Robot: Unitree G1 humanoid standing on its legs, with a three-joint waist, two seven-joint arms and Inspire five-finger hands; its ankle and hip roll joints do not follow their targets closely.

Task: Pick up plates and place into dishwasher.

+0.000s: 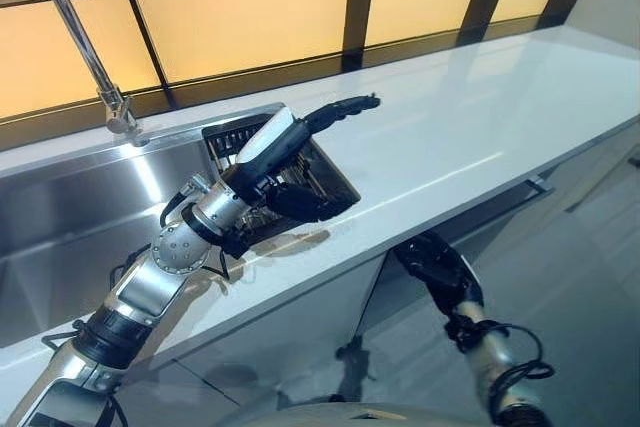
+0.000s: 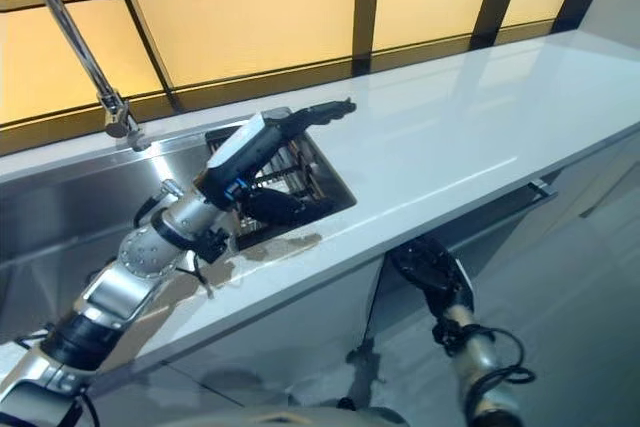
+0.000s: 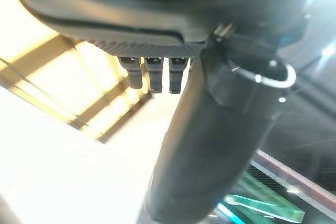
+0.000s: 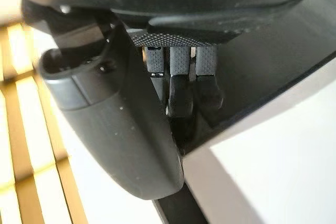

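1. Your left hand (image 1: pixel 285 162) is hovering over the right end of the steel sink (image 1: pixel 80 207), its fingers (image 1: pixel 345 105) reaching out straight toward the white countertop (image 1: pixel 470 127) and its thumb hanging loose below — open and holding nothing.
2. Beneath that hand, a dark wire rack (image 2: pixel 305 182) is sitting in the sink's right corner, just beside the counter edge; whether any plate is standing in it you cannot tell, since the hand is covering much of it.
3. Your right hand (image 1: pixel 435 265) is hanging below the counter's front edge, near the cabinet fronts (image 1: pixel 300 337) — its own wrist view is showing the fingers (image 4: pixel 178 85) drooping in a relaxed row, gripping nothing.
4. The curved tap (image 1: pixel 75 32) is rising behind the sink, well apart from both hands.
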